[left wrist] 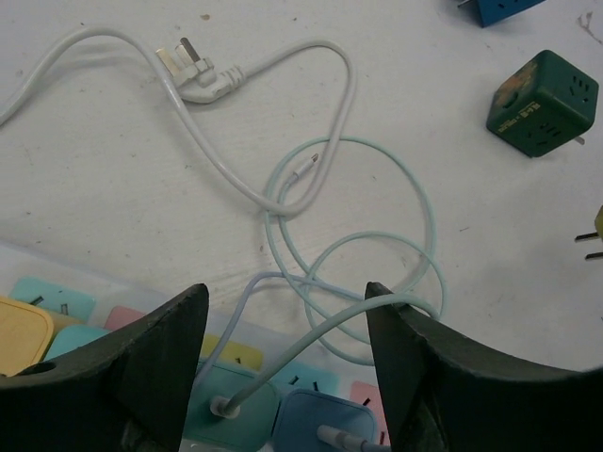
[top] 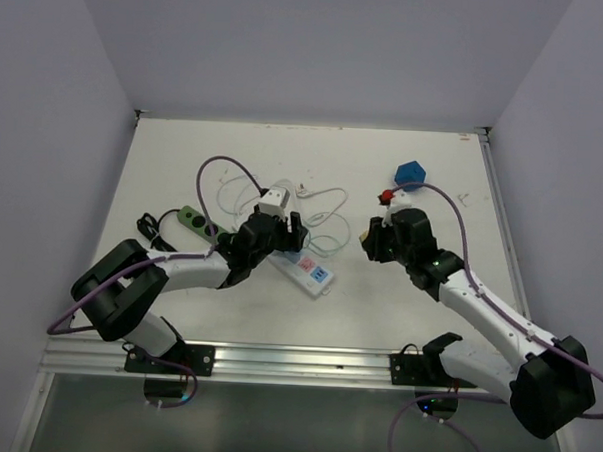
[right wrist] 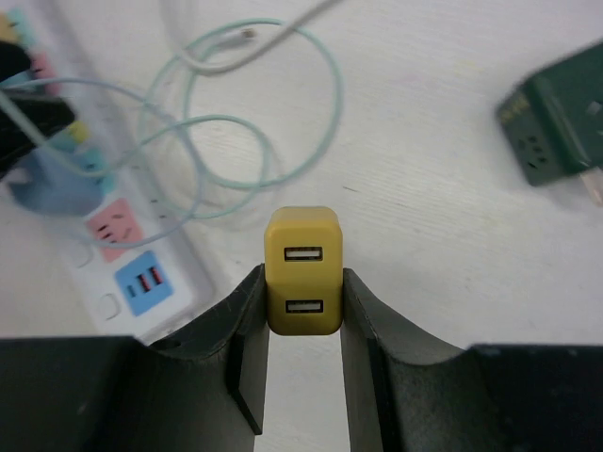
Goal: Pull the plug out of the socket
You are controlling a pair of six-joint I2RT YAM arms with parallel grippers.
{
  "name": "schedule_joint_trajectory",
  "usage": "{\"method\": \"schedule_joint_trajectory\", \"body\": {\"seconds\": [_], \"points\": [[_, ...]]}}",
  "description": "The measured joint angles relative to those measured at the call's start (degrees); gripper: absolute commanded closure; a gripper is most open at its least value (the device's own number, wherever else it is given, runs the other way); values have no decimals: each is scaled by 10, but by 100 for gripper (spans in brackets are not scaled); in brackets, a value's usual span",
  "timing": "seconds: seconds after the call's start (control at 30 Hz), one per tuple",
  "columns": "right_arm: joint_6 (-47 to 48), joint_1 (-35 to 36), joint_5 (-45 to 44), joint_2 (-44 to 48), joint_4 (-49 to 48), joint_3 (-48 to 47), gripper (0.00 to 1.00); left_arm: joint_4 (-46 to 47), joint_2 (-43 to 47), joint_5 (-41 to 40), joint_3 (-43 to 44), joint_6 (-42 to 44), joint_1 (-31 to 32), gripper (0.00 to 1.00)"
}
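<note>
A white power strip [top: 307,270] with coloured sockets lies mid-table. My left gripper [left wrist: 285,301] is open and hovers over it, jaws either side of a teal plug [left wrist: 231,410] and a blue plug [left wrist: 325,424], both seated in the strip with pale cables. Another yellow plug [left wrist: 24,334] sits in the strip to the left. My right gripper [right wrist: 302,275] is shut on a yellow two-port USB plug [right wrist: 303,273], held over bare table to the right of the strip [right wrist: 132,268]. In the top view the right gripper [top: 379,241] is apart from the strip.
Looped teal and white cables [left wrist: 358,245] and a loose white plug [left wrist: 193,71] lie beyond the strip. A dark green cube adapter [left wrist: 544,104] and a blue cube [top: 411,173] sit at the far right. A green block [top: 192,218] on a black cable lies at the left.
</note>
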State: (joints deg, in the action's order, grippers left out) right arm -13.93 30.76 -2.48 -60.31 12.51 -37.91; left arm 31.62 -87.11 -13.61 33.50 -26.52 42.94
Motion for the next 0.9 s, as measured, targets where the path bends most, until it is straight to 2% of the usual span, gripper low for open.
{"method": "schedule_joint_trajectory", "body": {"seconds": [0.2,0.4,0.8,0.9], "points": [[-92,-119,9,-6,-29,44,78,-87,19,1,33,18,-5,18],[-162,-194,72,-88,-110,50,76,-133,52,4,34,35,-8,14],[-228,-267,126,-186,-178,51,55,-180,93,-2,35,70,-8,9],[-242,-275,132,-199,-186,52,43,-189,108,-7,34,78,-9,9]]}}
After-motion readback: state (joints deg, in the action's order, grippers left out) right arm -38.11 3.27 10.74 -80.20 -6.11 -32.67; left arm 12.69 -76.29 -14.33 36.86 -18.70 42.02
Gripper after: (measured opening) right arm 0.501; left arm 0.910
